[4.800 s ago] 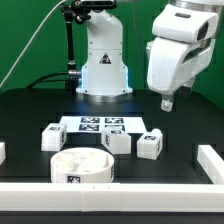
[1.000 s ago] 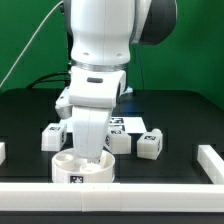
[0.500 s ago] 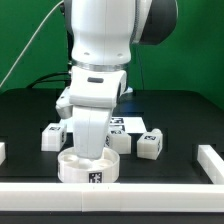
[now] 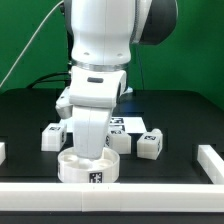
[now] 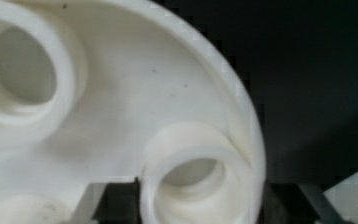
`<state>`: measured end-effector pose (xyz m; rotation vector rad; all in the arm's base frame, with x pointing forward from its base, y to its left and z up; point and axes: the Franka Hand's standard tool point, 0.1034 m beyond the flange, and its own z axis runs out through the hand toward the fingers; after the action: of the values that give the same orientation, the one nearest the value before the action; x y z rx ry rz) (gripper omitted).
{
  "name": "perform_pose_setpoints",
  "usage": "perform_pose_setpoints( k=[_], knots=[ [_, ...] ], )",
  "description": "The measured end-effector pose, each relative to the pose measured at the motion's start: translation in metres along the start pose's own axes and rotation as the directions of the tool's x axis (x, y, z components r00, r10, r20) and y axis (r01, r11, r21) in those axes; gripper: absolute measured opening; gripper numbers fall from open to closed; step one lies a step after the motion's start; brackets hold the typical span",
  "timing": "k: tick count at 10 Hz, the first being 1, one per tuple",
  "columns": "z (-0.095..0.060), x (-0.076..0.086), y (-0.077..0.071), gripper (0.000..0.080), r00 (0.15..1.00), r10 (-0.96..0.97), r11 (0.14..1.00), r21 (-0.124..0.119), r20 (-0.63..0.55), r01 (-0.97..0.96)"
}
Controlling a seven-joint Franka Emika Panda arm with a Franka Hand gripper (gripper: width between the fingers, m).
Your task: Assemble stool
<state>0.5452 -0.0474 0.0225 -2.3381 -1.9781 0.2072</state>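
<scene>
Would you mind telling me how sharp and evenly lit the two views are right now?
Exterior view: sharp and evenly lit, the white arm and seat bright against the black table, no harsh glare. Wrist view: soft and out of focus, the seat so close that its white surface looks washed out.

robotics lab: black table (image 4: 185, 115) with white rails (image 4: 212, 162).

A black counter (image 4: 190, 120) carries a low white rail (image 4: 160, 192) along its near edge, with short white pieces at the exterior view's left and right. Part of the marker board (image 4: 120, 124) shows farther back. Behind is a green backdrop (image 4: 195, 60), crossed by a thin pale cable (image 4: 35, 42).
</scene>
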Motion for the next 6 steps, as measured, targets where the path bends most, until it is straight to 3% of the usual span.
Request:
perform_pose_setpoints(
  k=[2,6],
  knots=[
    [0.000,0.003,0.000,0.0320,1.000,0.013,1.000,-0.001,0.002,-0.013],
    [-0.003,0.041,-0.001,0.0320,0.999,0.053,0.999,0.004,0.002,-0.053]
  ],
)
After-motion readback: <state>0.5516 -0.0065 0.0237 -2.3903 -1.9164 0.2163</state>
